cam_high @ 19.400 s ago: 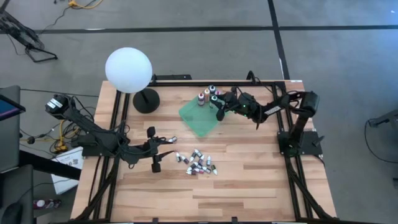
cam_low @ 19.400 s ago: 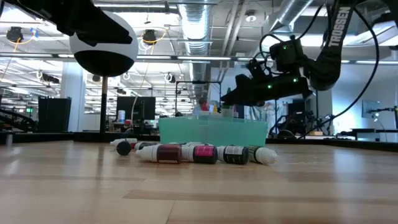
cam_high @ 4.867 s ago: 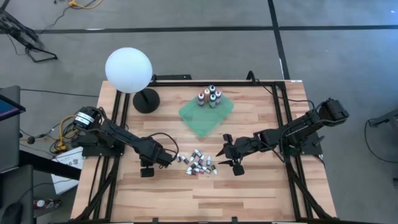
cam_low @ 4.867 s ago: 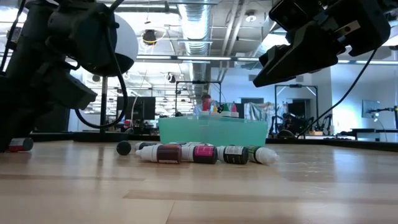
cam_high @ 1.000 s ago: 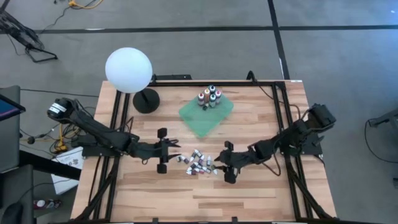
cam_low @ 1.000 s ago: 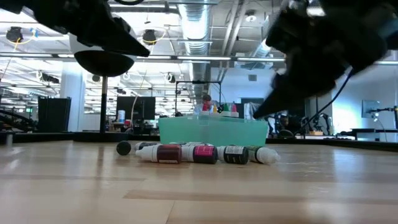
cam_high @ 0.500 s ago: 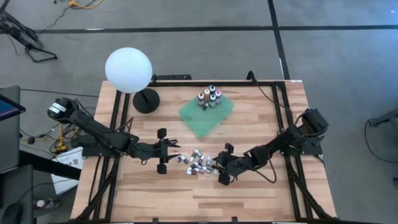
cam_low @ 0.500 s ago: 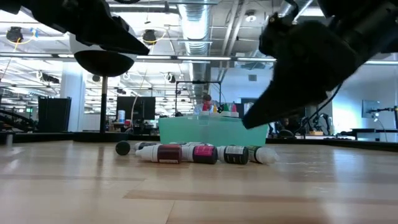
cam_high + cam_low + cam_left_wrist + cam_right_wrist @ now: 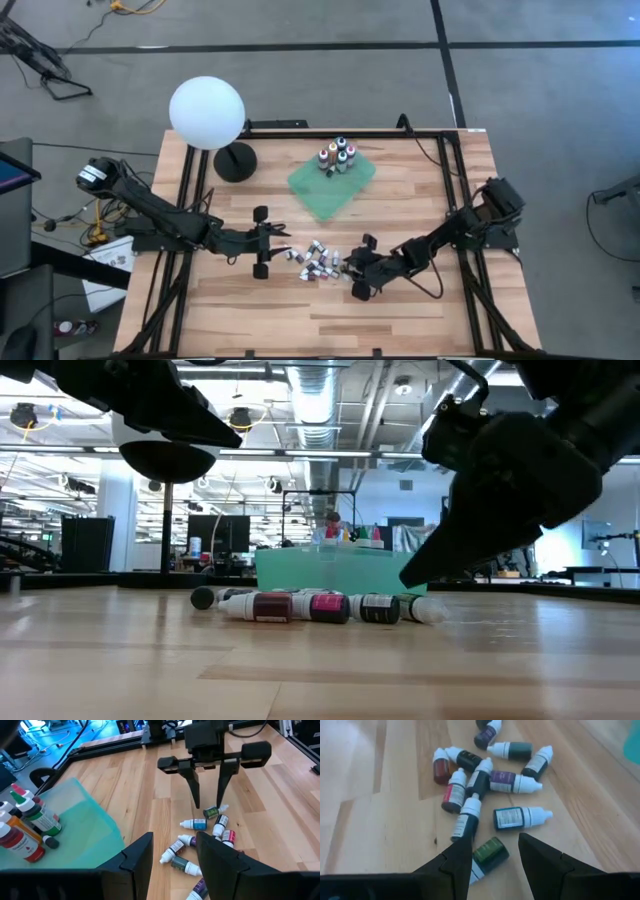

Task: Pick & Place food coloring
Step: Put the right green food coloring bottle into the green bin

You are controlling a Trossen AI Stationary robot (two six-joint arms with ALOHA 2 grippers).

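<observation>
Right gripper [image 9: 492, 851] jaws apart, straddling green-labelled dropper bottle [image 9: 489, 854] at pile's 3 o'clock edge; left gripper [image 9: 264, 243] jaws apart, at 9 o'clock.

1. Premises: robotics laboratory in an open industrial hall.
2. Evidence: exposed ceiling ducts [image 9: 320, 400], strip lighting, monitors [image 9: 215, 532] and equipment racks behind the wooden table [image 9: 400, 300]; taped concrete floor [image 9: 330, 80].

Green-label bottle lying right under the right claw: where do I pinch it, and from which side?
Probably across the body. The green bottle lies flat on the table, its length running between the open right claw's fingers, so its round sides face them. Come straight down from above. The black-label bottle lies close on one side, so keep that finger tight to the green one.
</observation>
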